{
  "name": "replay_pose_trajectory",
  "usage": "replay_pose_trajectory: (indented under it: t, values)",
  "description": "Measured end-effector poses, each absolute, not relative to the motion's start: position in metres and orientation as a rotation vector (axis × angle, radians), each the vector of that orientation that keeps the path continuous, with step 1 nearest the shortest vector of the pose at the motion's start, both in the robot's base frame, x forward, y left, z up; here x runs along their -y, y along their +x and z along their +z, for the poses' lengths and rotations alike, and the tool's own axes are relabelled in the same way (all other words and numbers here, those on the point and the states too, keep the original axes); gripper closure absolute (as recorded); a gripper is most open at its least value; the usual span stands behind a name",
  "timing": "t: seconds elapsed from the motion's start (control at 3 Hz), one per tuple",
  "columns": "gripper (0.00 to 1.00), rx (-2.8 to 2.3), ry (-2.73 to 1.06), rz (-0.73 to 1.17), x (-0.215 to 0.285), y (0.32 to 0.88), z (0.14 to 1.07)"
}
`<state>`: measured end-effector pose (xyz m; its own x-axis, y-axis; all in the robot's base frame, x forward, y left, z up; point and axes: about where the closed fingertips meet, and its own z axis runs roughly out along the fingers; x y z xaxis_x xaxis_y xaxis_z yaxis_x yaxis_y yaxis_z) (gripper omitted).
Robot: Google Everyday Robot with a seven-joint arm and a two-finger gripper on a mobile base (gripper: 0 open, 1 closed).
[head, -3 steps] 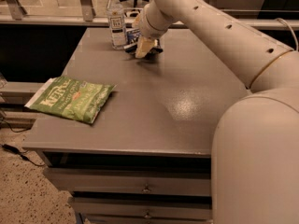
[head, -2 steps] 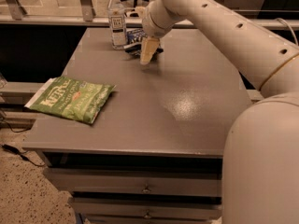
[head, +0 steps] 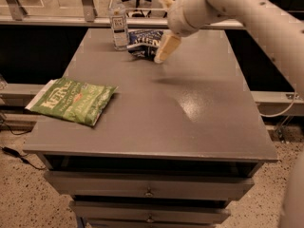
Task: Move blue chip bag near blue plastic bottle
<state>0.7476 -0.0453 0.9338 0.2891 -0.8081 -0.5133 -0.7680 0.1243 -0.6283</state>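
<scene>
The blue chip bag [head: 144, 39], dark navy with white lettering, lies crumpled on the far part of the grey table [head: 190, 103]. It sits just right of the blue plastic bottle [head: 118, 19], which stands upright with a white cap. My gripper [head: 162, 32] hangs over the bag's right edge with its fingers apart. One cream finger [head: 165, 47] points down in front of the bag. Nothing is held.
A larger green chip bag [head: 72, 100] lies at the table's left edge. Drawers [head: 149, 190] are under the tabletop. A rail and glass wall [head: 57, 20] run behind the table. My white arm [head: 256, 13] crosses the upper right.
The gripper has lifted off the blue chip bag and moved slightly right. The bag now lies free next to the bottle.
</scene>
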Motion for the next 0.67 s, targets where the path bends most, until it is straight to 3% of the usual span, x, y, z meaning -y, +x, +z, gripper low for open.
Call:
replay_pose_trajectory:
  t: [0.33,0.67]
  values:
    - [0.00,-1.505,-1.420,0.068,0.114,0.733,0.947]
    - [0.00,-1.533,-1.347,0.087,0.148,0.722,0.952]
